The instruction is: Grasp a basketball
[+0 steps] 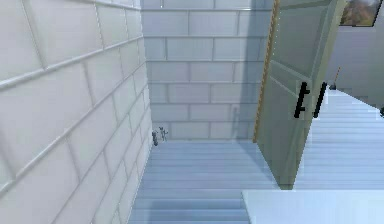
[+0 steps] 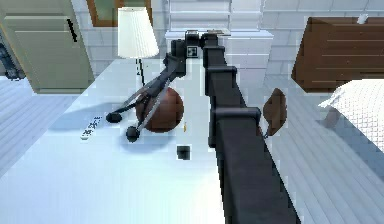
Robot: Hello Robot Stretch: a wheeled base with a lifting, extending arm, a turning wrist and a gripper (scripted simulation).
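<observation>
In the arm side view the arm runs up across the white desk and hides a strip of it. The jaws reach down to the left, and their thin fingers cross in front of the basketball. It sits on the desk just left of the arm, below the lamp. With the ball right behind them, the jaws stand open and hold nothing. A pale object near the ball is a remote control. The arm partly covers a brown rounded shape. Ahead, a door stands open beside a block wall.
</observation>
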